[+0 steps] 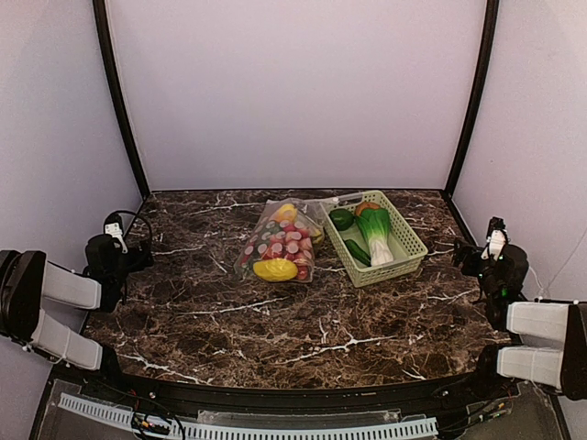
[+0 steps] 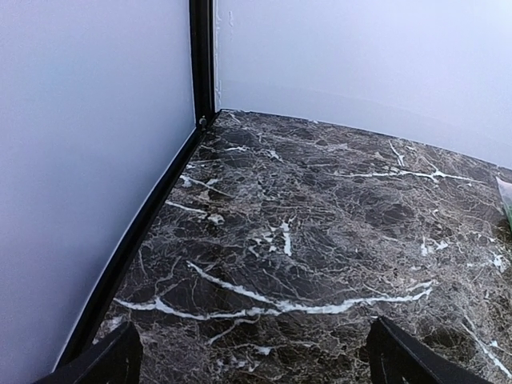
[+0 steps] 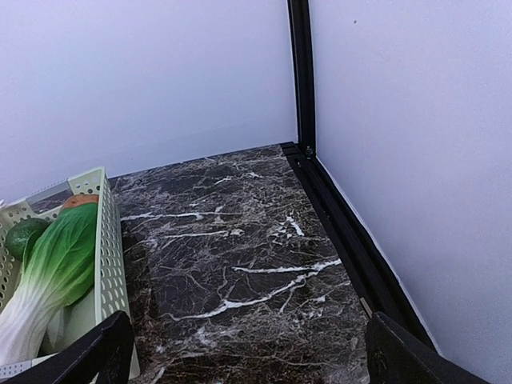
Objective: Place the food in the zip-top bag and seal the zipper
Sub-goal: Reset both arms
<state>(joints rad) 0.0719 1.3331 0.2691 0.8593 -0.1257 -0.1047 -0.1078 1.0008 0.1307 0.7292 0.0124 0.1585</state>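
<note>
We find the left gripper (image 2: 256, 324) and right gripper (image 3: 248, 316) spread wide, holding nothing; the bag (image 1: 275, 243) lies just left of the basket (image 1: 393, 268).

Top cam high, near edge, whole table (image 1: 275, 321). Wrist cams low, toward far corners; basket (image 1: 405, 246) in top+R.

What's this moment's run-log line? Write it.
left fingers open, empty | right fingers open, empty | zip-top bag empty | bok choy in basket
</note>
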